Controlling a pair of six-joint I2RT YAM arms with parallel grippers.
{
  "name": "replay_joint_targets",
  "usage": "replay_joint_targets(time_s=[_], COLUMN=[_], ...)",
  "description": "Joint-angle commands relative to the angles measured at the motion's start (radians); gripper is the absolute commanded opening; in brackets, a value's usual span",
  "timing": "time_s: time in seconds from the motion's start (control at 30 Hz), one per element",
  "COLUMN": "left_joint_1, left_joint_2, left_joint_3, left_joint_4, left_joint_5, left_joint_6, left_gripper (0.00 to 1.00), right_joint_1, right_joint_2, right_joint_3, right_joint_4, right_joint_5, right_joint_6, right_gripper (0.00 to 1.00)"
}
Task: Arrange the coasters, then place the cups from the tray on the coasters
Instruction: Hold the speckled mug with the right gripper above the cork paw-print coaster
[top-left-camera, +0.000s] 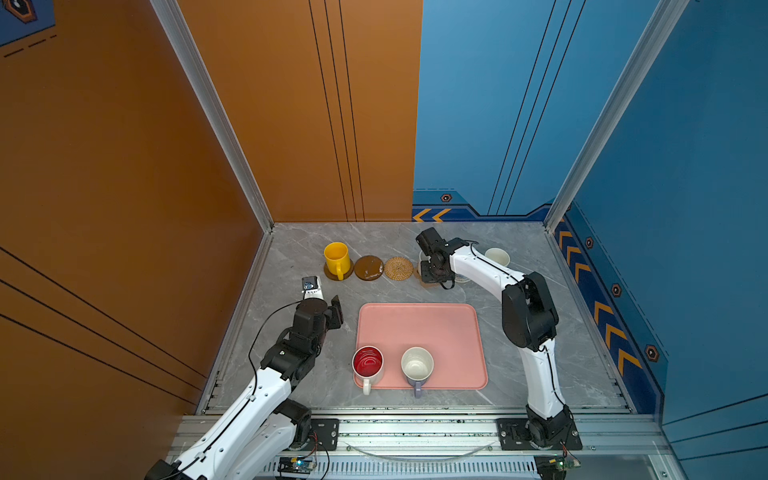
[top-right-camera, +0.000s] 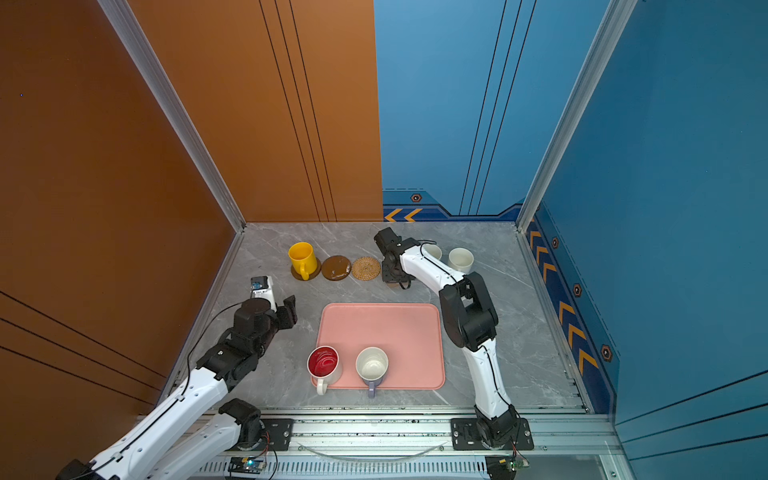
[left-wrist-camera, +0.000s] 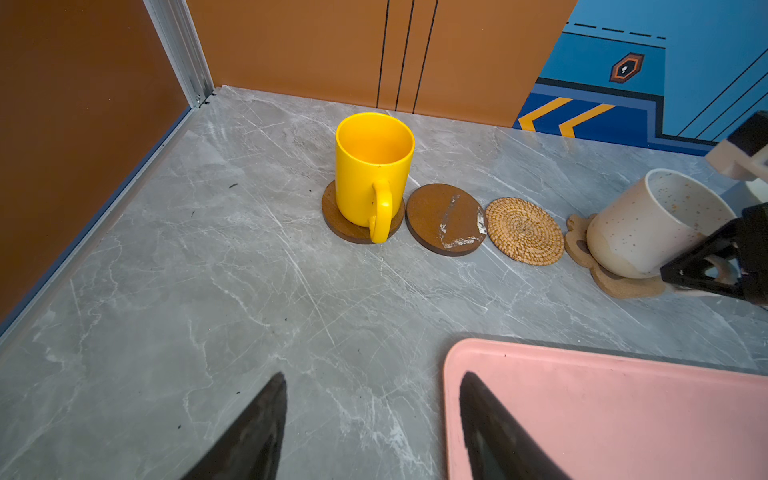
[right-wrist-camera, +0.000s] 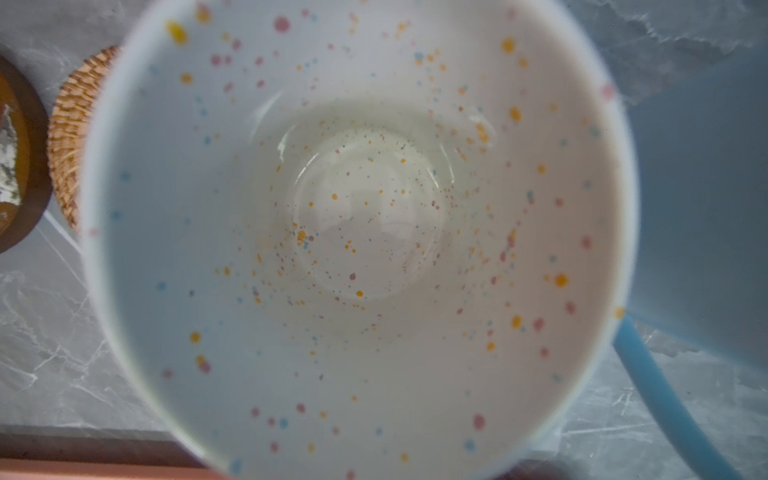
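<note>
A yellow cup stands on a dark brown coaster at the back left. Beside it lie a second brown disc and a tan woven coaster, both bare. My right gripper is shut on the handle of the speckled white cup, whose base is on the paw-shaped coaster. This cup's inside fills the right wrist view. On the pink tray stand a red-lined white cup and a lavender cup. My left gripper hangs open over bare table left of the tray.
A plain white cup and another cup, half hidden by my right arm, stand at the back right. A light blue cup is right beside the speckled one. Orange and blue walls close the back and sides.
</note>
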Motion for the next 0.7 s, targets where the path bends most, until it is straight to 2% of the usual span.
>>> replay_joint_targets(time_s=[0.0, 0.3, 0.4, 0.67], left_joint_1=[0.012, 0.013, 0.013, 0.013], left_joint_2=[-0.003, -0.003, -0.006, -0.008], left_joint_3=[-0.005, -0.004, -0.005, -0.004], left_joint_4=[0.006, 0.004, 0.003, 0.0], left_joint_5=[0.012, 0.012, 0.012, 0.012], left_joint_6=[-0.007, -0.007, -0.007, -0.008], left_gripper=[0.67, 0.66, 0.67, 0.67], right_joint_1=[-0.009, -0.017, -0.017, -0.017], right_joint_2=[-0.007, -0.002, -0.002, -0.004], right_joint_3=[0.042, 0.043, 0.042, 0.041], right_joint_4=[0.011, 0.007, 0.006, 0.003], right_joint_5=[0.04, 0.02, 0.017, 0.012], right_joint_6=[-0.013, -0.004, -0.002, -0.001], right_gripper=[0.0, 0.0, 0.09, 0.17])
